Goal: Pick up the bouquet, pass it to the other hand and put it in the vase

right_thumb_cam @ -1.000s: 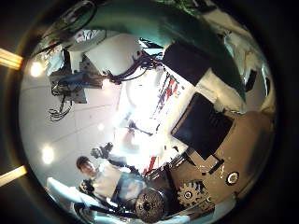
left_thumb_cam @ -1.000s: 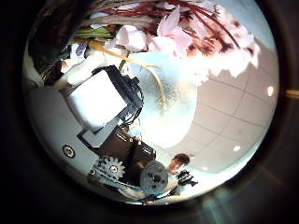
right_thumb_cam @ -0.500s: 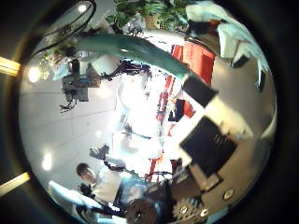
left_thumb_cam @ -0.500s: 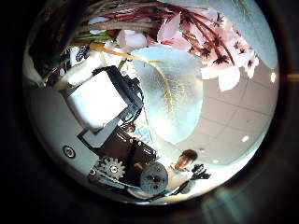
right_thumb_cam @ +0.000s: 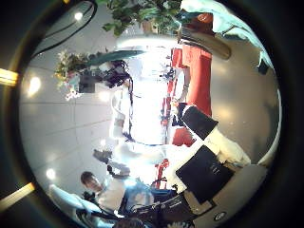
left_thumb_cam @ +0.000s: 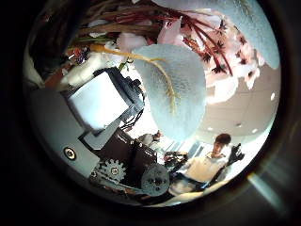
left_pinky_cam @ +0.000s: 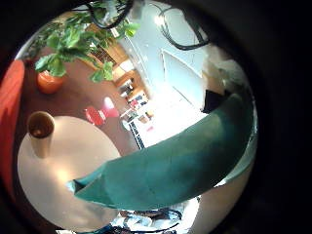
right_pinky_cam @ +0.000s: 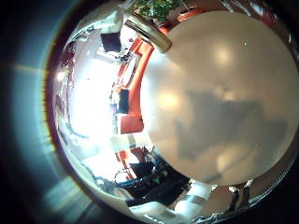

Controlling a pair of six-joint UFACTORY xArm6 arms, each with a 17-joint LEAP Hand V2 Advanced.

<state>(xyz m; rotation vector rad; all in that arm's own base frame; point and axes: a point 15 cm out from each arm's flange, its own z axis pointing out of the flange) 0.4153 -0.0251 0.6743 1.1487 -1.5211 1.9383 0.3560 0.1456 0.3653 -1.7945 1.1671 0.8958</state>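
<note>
The bouquet (left_thumb_cam: 193, 38) fills the rim of the left thumb side palm view, close to the palm, with blossoms, thin stems and two broad leaves (left_thumb_cam: 177, 89). My left hand (left_thumb_cam: 103, 99) has its fingers curled beside the stems. In the right thumb side palm view the left hand (right_thumb_cam: 114, 76) hangs in the air holding the bouquet (right_thumb_cam: 72, 68), well apart from my right hand (right_thumb_cam: 214, 157), whose fingers look relaxed and hold nothing. The vase (left_pinky_cam: 41, 129) stands upright near the edge of the round table (left_pinky_cam: 83, 156); the vase (right_thumb_cam: 204, 40) also shows from the right palm.
The round table top (right_pinky_cam: 229, 93) spreads under the right palm, with the vase (right_pinky_cam: 154, 33) at its rim. A potted plant (left_pinky_cam: 73, 44) stands on the floor beyond the table. A low couch (right_thumb_cam: 195, 81) lies past the table.
Both palm views have swung. The blossoms and leaves shifted across the left palm view. The right palm view now takes in the left hand with the bouquet, and the vase.
</note>
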